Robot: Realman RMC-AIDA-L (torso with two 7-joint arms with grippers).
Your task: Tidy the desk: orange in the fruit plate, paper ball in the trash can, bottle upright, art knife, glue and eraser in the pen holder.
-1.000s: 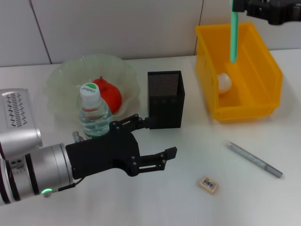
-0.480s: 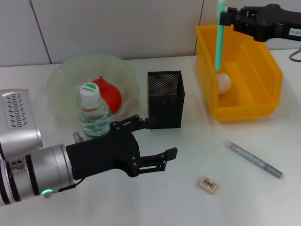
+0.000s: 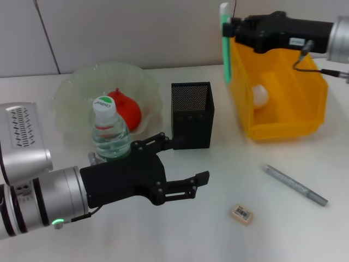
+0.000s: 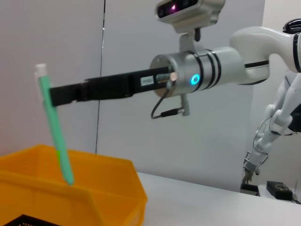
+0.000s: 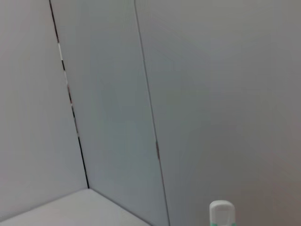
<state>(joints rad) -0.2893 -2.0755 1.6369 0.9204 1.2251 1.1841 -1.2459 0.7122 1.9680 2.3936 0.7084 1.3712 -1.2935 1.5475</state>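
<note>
Right now your right gripper (image 3: 233, 28) is pinched on the glue (image 3: 225, 42), a slim green stick with a white cap, holding it upright, cap on top, its long axis close to vertical; it hangs by the left side of the trash can (image 3: 305, 103), well above the table (image 3: 229, 240). Look outward from there: the pen holder (image 3: 192, 114) stands below and to the left of the stick's lower tip, mouth facing up, so my read is a sideways carry and then a straight drop; the vertical stick already suits that square opening.

Your left gripper (image 3: 180, 164) sits low in front of the bottle (image 3: 110, 131), fingers (image 3: 191, 183) spread and holding nothing; the right arm has the job.

Elsewhere: the paper ball (image 3: 260, 95) lies inside the trash can; the orange (image 3: 126, 111) rests in the fruit plate (image 3: 73, 90); the bottle stands upright; the eraser (image 3: 241, 213) and the art knife (image 3: 295, 185) lie on the table, both nearer your right side.
</note>
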